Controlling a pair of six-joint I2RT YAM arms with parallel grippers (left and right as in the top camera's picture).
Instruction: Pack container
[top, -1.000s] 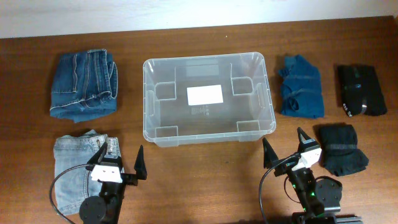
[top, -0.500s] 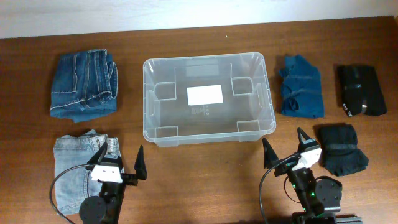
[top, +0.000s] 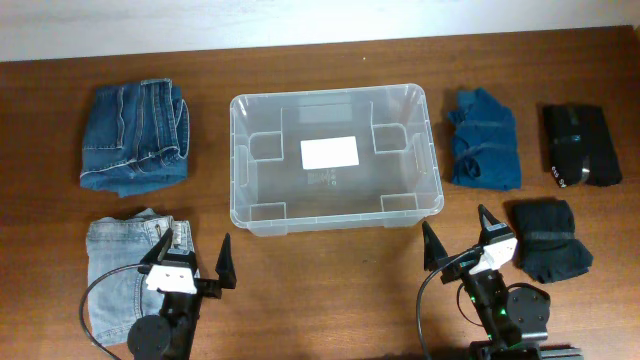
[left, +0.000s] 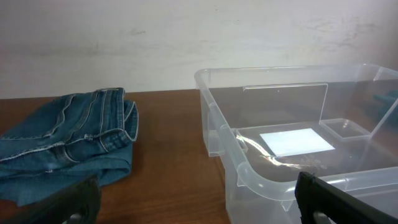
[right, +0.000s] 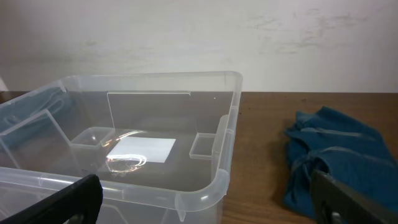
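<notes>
The table (top: 330, 300) is warm reddish-brown wood with a fine darker grain. The wall (top: 300, 18) behind it is off-white with faint grey scuffs. The container (top: 238, 175) is clear, colourless plastic, and the label (top: 330, 152) on its base is plain white. The dark jeans (top: 135, 135) are deep indigo denim with pale stitching along the seams. The pale jeans (top: 115, 270) are a washed-out light blue. The blue garment (top: 483, 140) is a solid mid blue. The black garment (top: 580, 145) carries a small white mark, while the black bundle (top: 548, 240) is black with a lighter grey band across it. The left claw (top: 193, 258) and the right claw (top: 458, 240) each have black fingers with a white block behind them.
</notes>
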